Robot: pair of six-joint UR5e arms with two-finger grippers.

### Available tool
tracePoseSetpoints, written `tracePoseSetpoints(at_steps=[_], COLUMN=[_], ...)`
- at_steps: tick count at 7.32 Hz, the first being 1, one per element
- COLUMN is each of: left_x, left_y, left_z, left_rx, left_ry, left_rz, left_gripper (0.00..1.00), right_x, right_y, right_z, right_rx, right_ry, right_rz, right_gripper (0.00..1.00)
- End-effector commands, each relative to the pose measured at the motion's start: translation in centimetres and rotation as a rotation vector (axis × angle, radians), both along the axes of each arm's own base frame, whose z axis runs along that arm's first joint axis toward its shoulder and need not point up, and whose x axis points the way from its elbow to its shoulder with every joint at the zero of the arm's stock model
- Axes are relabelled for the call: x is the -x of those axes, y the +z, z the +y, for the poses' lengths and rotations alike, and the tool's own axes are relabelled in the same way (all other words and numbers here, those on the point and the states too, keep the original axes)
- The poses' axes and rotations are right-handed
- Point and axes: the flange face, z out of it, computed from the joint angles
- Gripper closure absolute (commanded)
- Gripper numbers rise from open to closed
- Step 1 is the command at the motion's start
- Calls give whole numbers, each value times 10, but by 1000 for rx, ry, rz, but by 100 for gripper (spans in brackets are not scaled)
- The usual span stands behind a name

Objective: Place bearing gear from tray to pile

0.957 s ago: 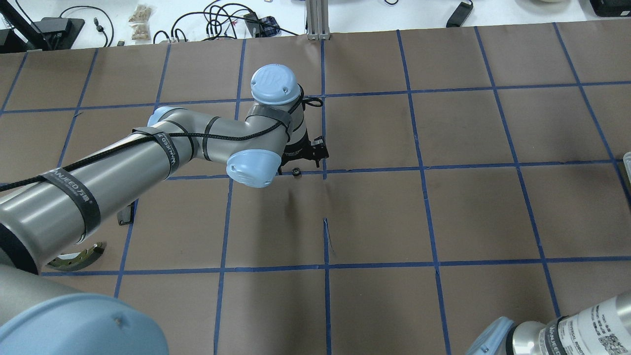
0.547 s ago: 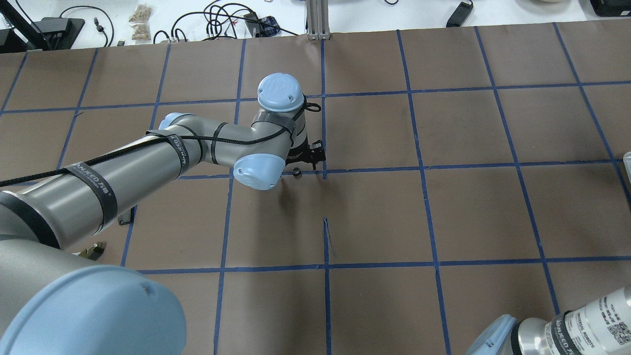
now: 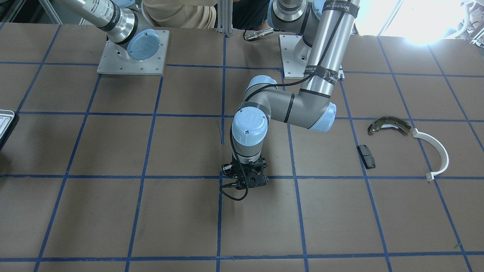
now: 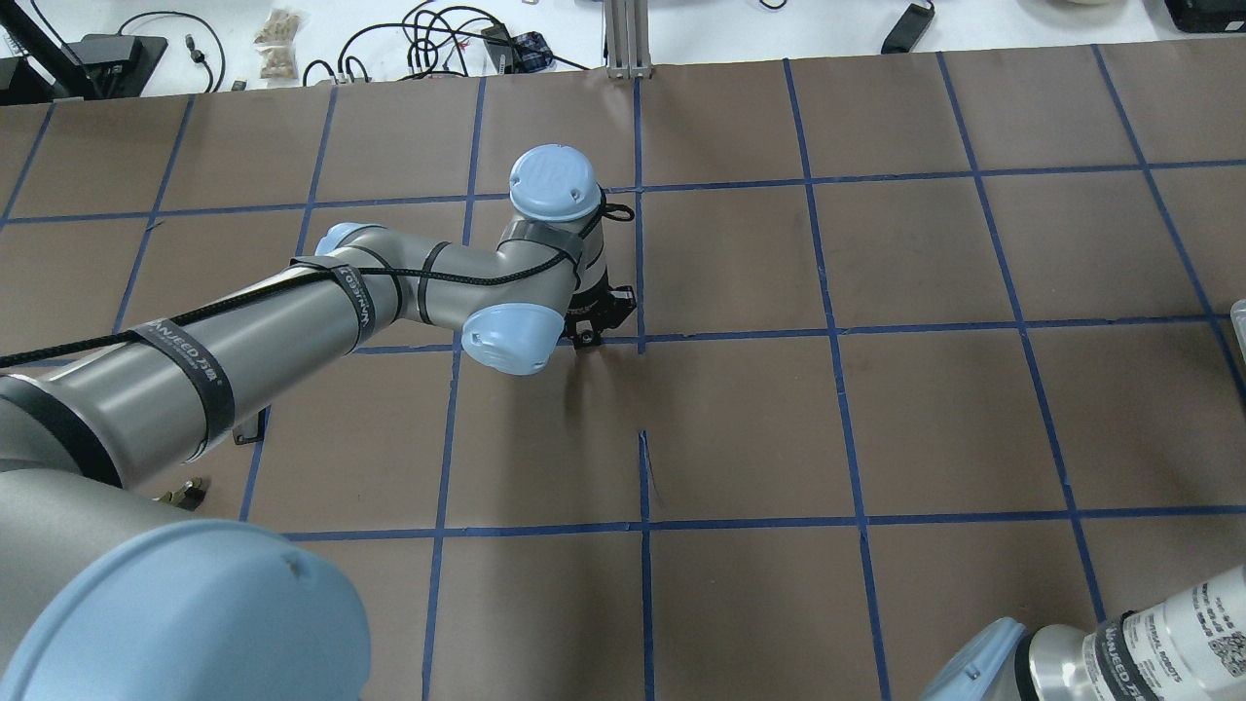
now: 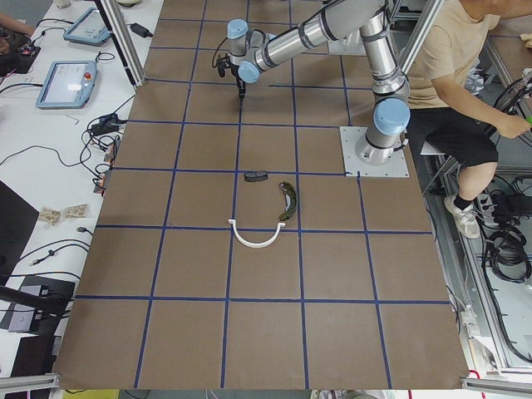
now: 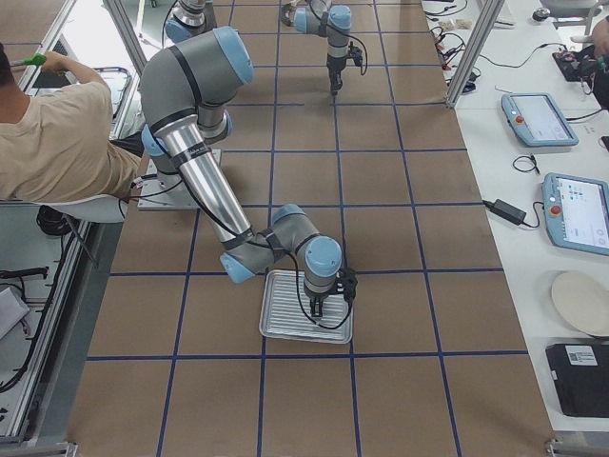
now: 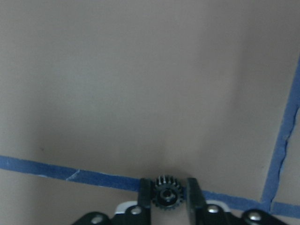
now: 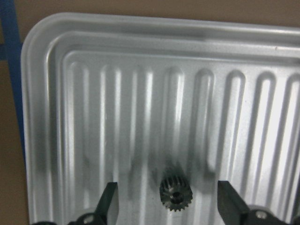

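1. Here, left fingers [image 7: 145, 199]: closing around a small dark toothed gear [image 7: 164, 194], one finger at each side, low over a blue tape line near the middle of the desk [image 4: 934, 419].
2. Right fingers [image 8: 110, 204]: released, spread wide, touching nothing, hanging over the tray [image 8: 40, 93].
3. Second gear [image 8: 176, 192]: lies on the tray's ribbed base, between the right fingers and apart from both.
4. Tray: silver metal, raised rim, rounded corner; sits at the desk's end on the robot's right.
5. Pile [image 3: 391, 123]: olive curved brake shoe [image 5: 288, 204], white plastic arc [image 3: 440, 153] just beside its end, black pad [image 3: 366, 156] near; all on the robot's left side, well apart from the gear between the left fingers.
6. Desk: brown sheet, blue tape grid.
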Motion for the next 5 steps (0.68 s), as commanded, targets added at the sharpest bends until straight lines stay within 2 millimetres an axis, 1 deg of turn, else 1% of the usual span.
tracePoseSetpoints(at_steps=[1,2,3,4,5], left_x=[-24,-59,-103,-167,-228], left_y=[29,44,64,69,79], left_z=[-15,-24,-33,-38,-36], left_rx=[14,-11,7,-1,6], left_ry=[11,-18,-41,-135,-177], left_rz=[6,8,-4,-7,-13], left_gripper=[93,93,93,93,93], right_x=[0,0,2,1,-1], right_y=[1,2,6,9,16], right_z=[0,0,-1,0,1], right_rx=[-1,-3,-1,1,-5], right_ry=[0,-1,-7,-11,-15], right_rz=[-1,-3,-3,0,-9], right_gripper=[71,85,94,99,99])
